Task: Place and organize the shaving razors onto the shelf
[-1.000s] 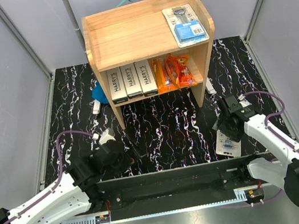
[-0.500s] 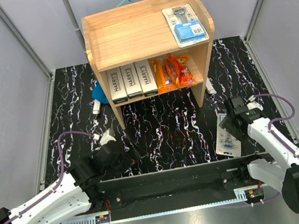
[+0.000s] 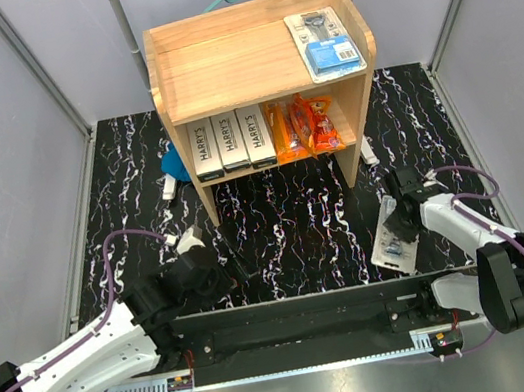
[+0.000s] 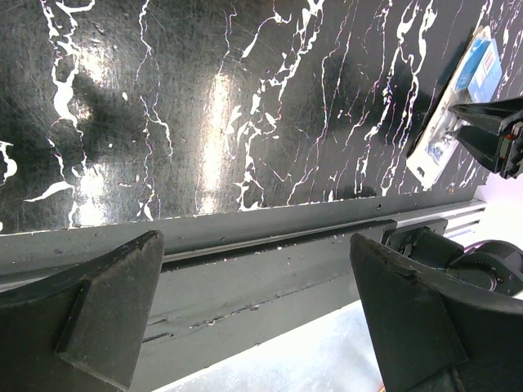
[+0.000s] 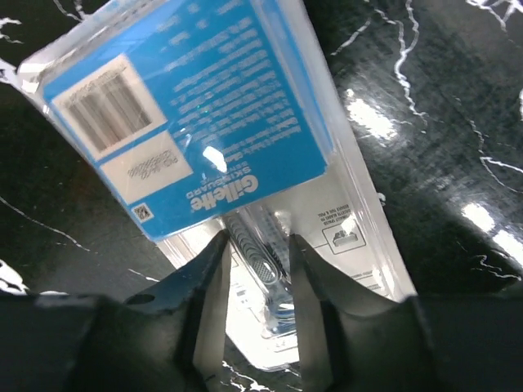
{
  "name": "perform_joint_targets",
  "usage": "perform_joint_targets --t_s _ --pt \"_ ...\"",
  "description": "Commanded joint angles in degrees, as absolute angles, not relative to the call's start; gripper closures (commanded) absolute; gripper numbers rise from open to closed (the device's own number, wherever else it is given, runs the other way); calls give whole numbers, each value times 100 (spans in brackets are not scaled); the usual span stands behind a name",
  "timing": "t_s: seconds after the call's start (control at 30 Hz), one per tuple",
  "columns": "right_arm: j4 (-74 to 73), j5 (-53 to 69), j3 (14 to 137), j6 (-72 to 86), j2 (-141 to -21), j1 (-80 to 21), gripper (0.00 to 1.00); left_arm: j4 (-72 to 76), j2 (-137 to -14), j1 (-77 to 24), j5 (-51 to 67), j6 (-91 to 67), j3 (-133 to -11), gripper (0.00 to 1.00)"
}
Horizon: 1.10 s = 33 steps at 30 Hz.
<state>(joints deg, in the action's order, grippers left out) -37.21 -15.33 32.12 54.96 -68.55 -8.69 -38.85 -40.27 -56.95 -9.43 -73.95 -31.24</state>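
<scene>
Your right wrist view, right gripper (image 5: 257, 245) clamped on the blister pack (image 5: 188, 122), only your overhead view places it at the table's (image 3: 287, 222) near right, shelf (image 3: 218, 62) well apart, your left gripper (image 4: 253, 245) spread wide, empty.

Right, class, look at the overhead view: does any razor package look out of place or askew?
Yes. One blister pack is off the shelf. It is over at the right side of the table, lying flat but turned at an angle, and pinched in the right gripper. The rest sit neatly on the shelf.
</scene>
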Motion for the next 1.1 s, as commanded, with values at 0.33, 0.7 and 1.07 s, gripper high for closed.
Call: perform_joint_targets --t_s 0.33,0.7,1.07 --pt "-3226 -703 3278 5010 -7445 -844 100 -3639 -4008 -5704 -879 -7207 -3208 1" --pt "-3419 -150 3498 4676 -7014 -844 100 -3639 -4025 -5704 -905 -7154 -3269 1" --pt "-4350 368 4129 4466 -5863 -853 100 -3472 -4069 -5704 -879 -7102 -3252 1"
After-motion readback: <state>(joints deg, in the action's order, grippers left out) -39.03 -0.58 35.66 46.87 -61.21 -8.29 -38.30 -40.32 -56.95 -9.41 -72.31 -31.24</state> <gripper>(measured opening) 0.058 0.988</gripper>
